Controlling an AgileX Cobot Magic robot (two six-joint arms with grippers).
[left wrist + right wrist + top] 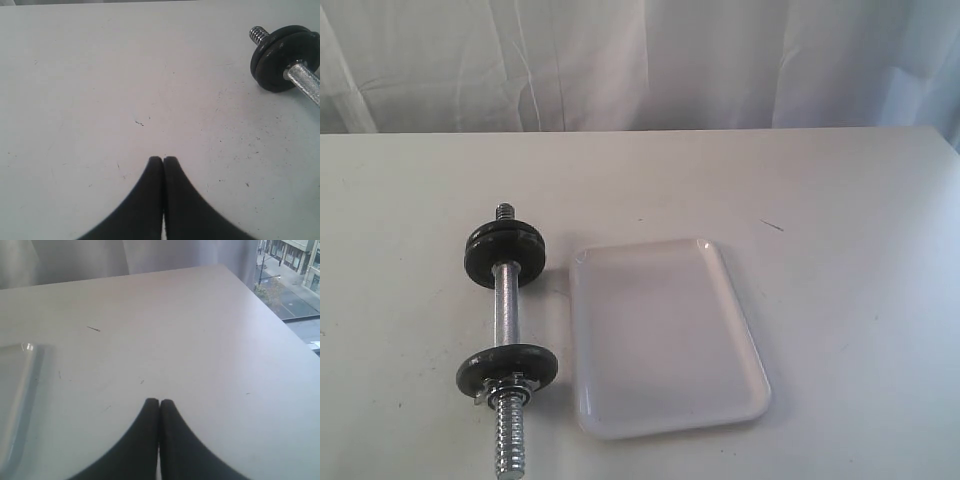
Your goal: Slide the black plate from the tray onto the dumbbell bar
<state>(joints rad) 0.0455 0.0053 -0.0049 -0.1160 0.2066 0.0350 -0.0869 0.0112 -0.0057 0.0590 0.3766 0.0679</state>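
The tray (665,335) holds nothing; no black plate shows on it. The bar (506,305) lies just left of it, its long axis running near to far, with dark discs (504,255) at the far end and a single disc (507,368) nearer. The plate is probably among them. The left gripper (163,161) and the right gripper (159,403) are pressed together, empty, over the table (820,200). The left is nearer the bar.

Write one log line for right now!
tray: holds no plate | dumbbell bar: discs on both ends | left gripper: shut | right gripper: shut
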